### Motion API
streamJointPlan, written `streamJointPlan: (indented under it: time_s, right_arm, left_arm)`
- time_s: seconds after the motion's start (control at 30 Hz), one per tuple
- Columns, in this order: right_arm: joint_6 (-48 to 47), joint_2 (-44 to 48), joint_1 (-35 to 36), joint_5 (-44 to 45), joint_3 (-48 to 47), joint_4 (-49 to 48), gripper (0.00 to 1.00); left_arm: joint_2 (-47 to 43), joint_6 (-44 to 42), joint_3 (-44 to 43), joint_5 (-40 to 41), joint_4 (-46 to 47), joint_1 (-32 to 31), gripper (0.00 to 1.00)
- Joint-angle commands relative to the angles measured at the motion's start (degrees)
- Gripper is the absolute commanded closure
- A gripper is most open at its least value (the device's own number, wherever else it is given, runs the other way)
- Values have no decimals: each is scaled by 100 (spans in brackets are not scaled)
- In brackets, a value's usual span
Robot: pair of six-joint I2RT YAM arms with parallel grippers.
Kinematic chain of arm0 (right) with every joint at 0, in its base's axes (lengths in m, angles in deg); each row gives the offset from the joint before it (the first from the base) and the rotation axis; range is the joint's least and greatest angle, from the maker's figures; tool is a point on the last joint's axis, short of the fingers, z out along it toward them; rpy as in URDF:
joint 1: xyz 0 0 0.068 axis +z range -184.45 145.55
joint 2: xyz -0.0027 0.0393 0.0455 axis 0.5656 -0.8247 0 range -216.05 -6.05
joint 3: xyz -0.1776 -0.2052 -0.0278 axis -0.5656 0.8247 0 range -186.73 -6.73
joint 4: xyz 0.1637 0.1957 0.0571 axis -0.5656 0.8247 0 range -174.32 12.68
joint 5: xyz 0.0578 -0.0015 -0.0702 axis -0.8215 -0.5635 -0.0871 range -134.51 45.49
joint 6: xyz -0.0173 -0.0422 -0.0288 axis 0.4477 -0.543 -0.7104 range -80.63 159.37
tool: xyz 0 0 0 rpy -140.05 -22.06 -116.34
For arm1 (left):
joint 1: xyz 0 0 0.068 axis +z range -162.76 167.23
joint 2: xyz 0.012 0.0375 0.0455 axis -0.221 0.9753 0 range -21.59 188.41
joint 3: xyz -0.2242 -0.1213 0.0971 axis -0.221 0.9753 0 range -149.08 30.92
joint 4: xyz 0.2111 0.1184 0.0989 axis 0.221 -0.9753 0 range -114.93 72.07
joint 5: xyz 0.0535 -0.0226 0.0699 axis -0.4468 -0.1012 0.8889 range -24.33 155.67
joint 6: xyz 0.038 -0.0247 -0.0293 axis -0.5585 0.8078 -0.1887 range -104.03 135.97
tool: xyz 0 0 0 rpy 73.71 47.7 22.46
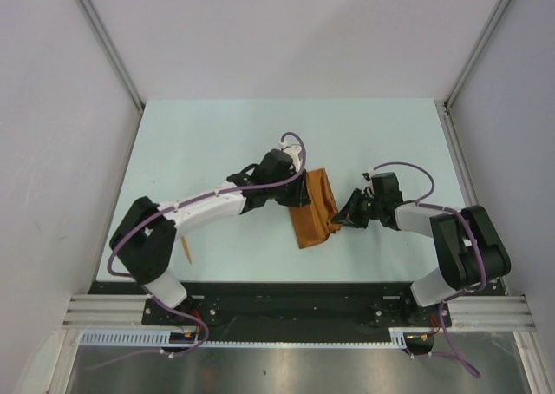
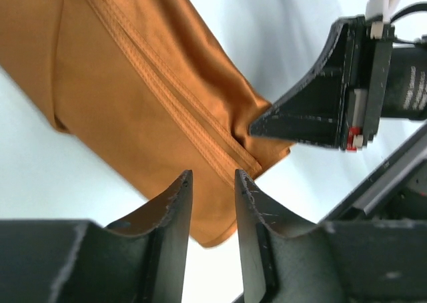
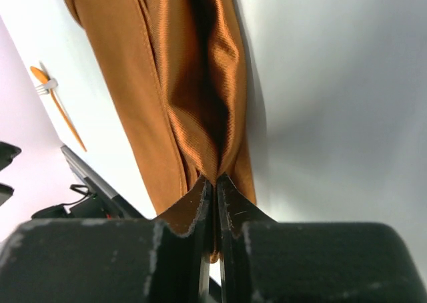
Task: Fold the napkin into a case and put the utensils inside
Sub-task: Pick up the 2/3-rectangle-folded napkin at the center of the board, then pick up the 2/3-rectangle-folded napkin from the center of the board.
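The rust-orange napkin (image 1: 314, 207) lies folded into a narrow layered case in the middle of the table. My right gripper (image 1: 341, 222) is shut on the cloth's near right edge (image 3: 215, 149) and pinches a layer up, so the layers gape open. My left gripper (image 1: 299, 198) is open and empty, with its fingertips (image 2: 183, 183) well above the napkin (image 2: 133, 83) at its left side. The right gripper's fingers (image 2: 313, 109) show in the left wrist view, touching the cloth's corner. The orange utensils (image 1: 186, 248) lie by the left arm's base and also show in the right wrist view (image 3: 60, 109).
The pale table (image 1: 217, 142) is bounded by white walls on three sides. A black rail (image 1: 286, 294) with the arm bases runs along the near edge. A small white piece (image 3: 48, 85) lies across the utensils.
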Motion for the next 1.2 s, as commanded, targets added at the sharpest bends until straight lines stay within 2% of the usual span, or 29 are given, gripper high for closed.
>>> streamJointPlan:
  time_s: [0.0, 0.2, 0.4, 0.43, 0.47, 0.53, 0.57, 0.67, 0.73, 0.83, 0.87, 0.93, 0.97, 1.0, 1.07, 1.17]
  right_arm:
    - [-507, -384, -156, 61, -479, -39, 91]
    - [-682, -877, -287, 35, -971, 101, 91]
    - [-832, -667, -340, -79, -779, 357, 88]
    - [-841, -580, -340, -88, -752, 383, 86]
    - [-876, -553, -332, -105, -726, 435, 77]
    - [-1069, -456, -331, -62, -664, 653, 68]
    - [-1130, -360, -331, -27, -655, 830, 58]
    - [-1359, -175, -331, 61, -577, 1085, 51]
    - [-1412, -148, -332, 35, -480, 1113, 50]
    - [-1447, -201, -331, 105, -444, 1069, 58]
    - [-1439, -218, -340, 123, -444, 1069, 66]
    - [-1430, -201, -340, 132, -436, 1043, 71]
    - [-1412, -183, -340, 114, -418, 1042, 81]
    - [-1404, -166, -340, 105, -401, 1034, 85]
    - [-1386, -87, -340, 79, -357, 1007, 100]
    - [-1307, 19, -340, 61, -251, 981, 100]
  left_arm:
    - [545, 179, -576, 153, -145, 105, 64]
    - [1239, 48, -1296, 233, -242, 192, 67]
    - [1197, -75, -1245, 258, -259, 219, 67]
    - [1171, -84, -1227, 267, -268, 219, 67]
    - [1170, -84, -1210, 259, -312, 219, 67]
    - [1118, -93, -1175, 241, -347, 237, 67]
    - [1091, -102, -1157, 250, -365, 237, 67]
    - [960, -128, -1078, 250, -400, 237, 67]
    - [916, -137, -1060, 189, -427, 237, 67]
    - [889, -119, -1016, 92, -401, 237, 68]
    - [863, -119, -999, 66, -357, 237, 68]
    - [828, -119, -894, -31, -234, 228, 68]
    - [801, -119, -850, -66, -172, 219, 67]
    - [749, -111, -745, -84, -102, 219, 66]
    - [687, -76, -621, -145, 134, 184, 66]
    - [590, 38, -393, -128, 424, 140, 61]
